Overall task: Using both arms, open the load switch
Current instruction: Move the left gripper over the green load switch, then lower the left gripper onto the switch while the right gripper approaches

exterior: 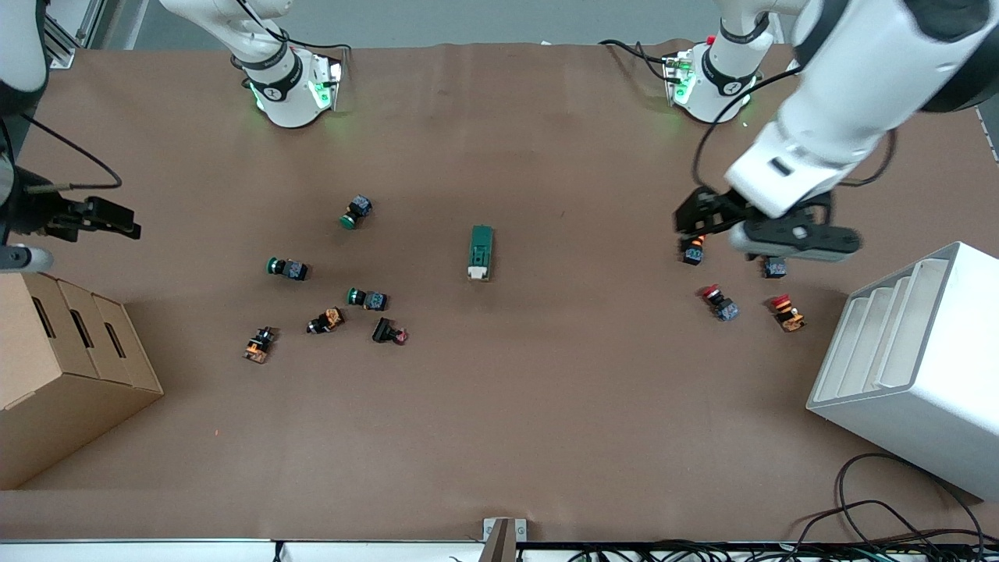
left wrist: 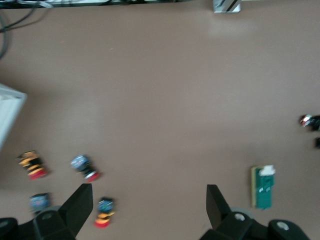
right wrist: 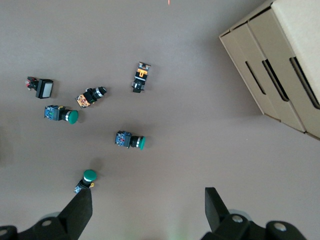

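Note:
The load switch, a dark green block with a white tab on the end nearer the front camera, lies flat at the middle of the table. It also shows in the left wrist view, off to the side of the fingers. My left gripper hangs open and empty over a group of red push buttons toward the left arm's end of the table. My right gripper is open and empty too, up in the air at the right arm's end, above the cardboard box's edge.
Green and orange push buttons lie scattered between the switch and the cardboard box. A white slotted rack stands at the left arm's end. Cables trail along the table's front edge.

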`<state>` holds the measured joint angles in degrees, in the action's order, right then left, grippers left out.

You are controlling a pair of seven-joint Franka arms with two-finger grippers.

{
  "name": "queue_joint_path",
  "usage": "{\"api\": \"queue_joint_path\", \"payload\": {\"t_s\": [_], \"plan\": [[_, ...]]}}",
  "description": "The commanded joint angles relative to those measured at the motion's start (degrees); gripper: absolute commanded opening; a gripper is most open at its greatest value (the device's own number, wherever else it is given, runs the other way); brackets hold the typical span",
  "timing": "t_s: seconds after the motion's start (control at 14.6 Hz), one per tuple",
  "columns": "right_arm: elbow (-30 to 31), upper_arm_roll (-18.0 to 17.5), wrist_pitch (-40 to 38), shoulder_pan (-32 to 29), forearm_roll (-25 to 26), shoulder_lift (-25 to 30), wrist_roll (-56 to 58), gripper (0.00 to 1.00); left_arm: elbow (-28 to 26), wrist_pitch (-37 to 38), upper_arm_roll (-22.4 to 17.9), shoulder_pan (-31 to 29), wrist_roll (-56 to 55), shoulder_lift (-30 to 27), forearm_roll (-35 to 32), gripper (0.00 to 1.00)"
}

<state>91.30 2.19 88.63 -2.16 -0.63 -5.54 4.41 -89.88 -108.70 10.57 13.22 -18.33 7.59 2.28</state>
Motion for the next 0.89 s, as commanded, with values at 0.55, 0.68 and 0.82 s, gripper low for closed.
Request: {"api": "queue_joint_path", "payload": {"t_s": [0.55, 0.68, 0.82], "plan": [[0.6, -1.0, -1.1, 14.0, -1.4, -4.1, -54.1, 1.00, 1.1, -10.6, -0.3, 24.7, -44.0, 11.6, -18.9, 1.00], [-0.9, -1.1, -1.1, 17.2, -2.8, -8.1, -65.1, 1.00, 0.4, -11.8, -0.3, 28.9, -53.0, 13.8, -22.8, 1.00], [-4.7, -1.2, -1.3, 19.4, -3.2, -12.6, -72.4, 1.00, -0.1, -13.0, -0.2, 32.4, -63.4, 16.3, -30.4, 1.00]]}}
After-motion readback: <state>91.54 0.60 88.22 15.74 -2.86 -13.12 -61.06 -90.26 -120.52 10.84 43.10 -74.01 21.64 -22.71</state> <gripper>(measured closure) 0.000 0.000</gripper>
